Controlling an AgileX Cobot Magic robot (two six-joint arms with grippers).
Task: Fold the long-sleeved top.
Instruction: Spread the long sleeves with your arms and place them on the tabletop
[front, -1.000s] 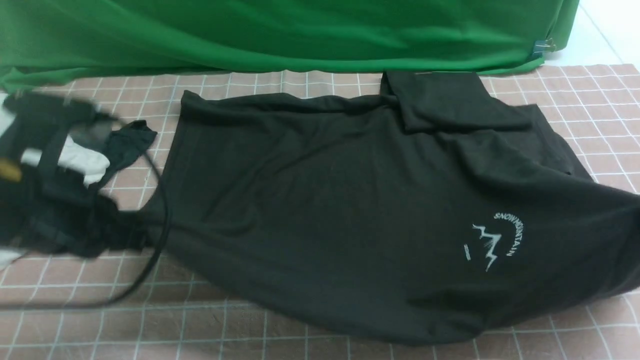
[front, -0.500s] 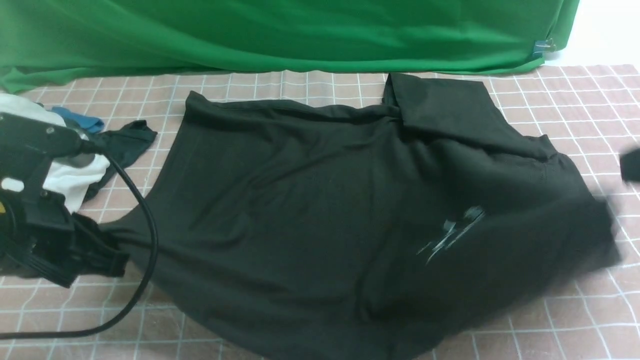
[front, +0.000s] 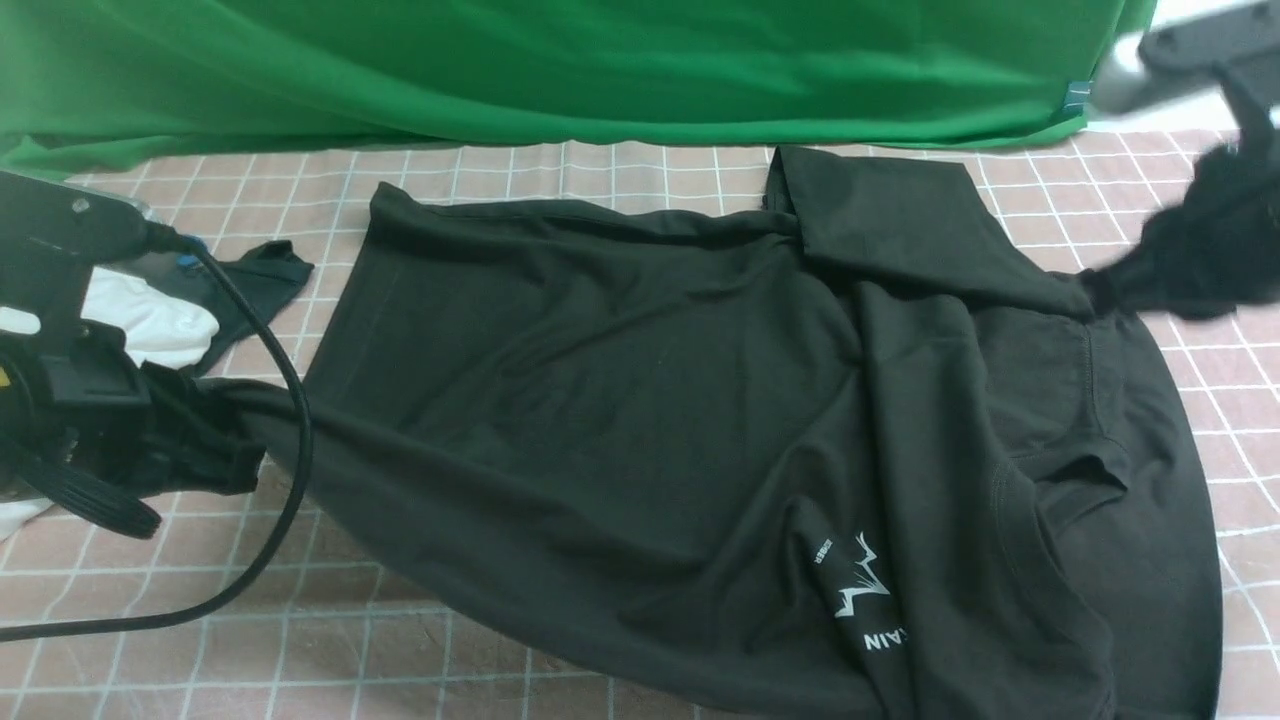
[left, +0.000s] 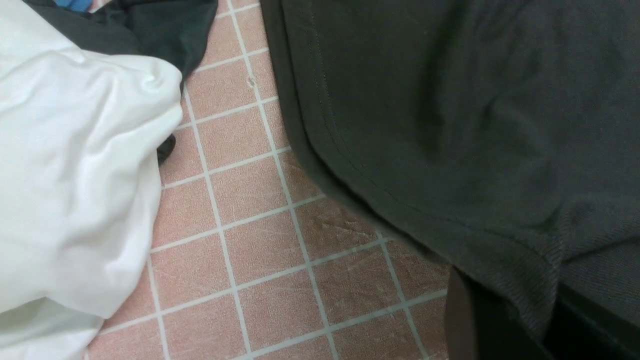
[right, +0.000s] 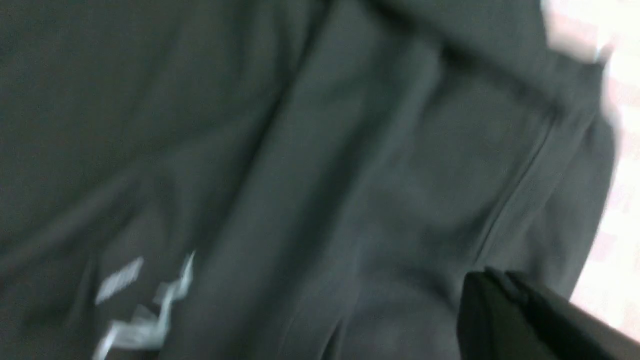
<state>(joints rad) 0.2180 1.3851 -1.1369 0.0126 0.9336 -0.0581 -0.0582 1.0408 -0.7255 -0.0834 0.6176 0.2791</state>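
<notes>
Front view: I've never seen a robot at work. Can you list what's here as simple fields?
Garment: long-sleeved top, black, spread rumpled on the checked tablecloth
Left gripper: shut on its left edge
Right gripper: shut, seemingly on its far right part, blurred
Nearby: white cloth bundle and small dark cloth at left

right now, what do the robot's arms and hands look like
The left arm is black and boxy, with a small yellow mark, a white patch and a thick black cable looping off it. The right arm is blurred: black with a silver-grey cylindrical section.
</notes>
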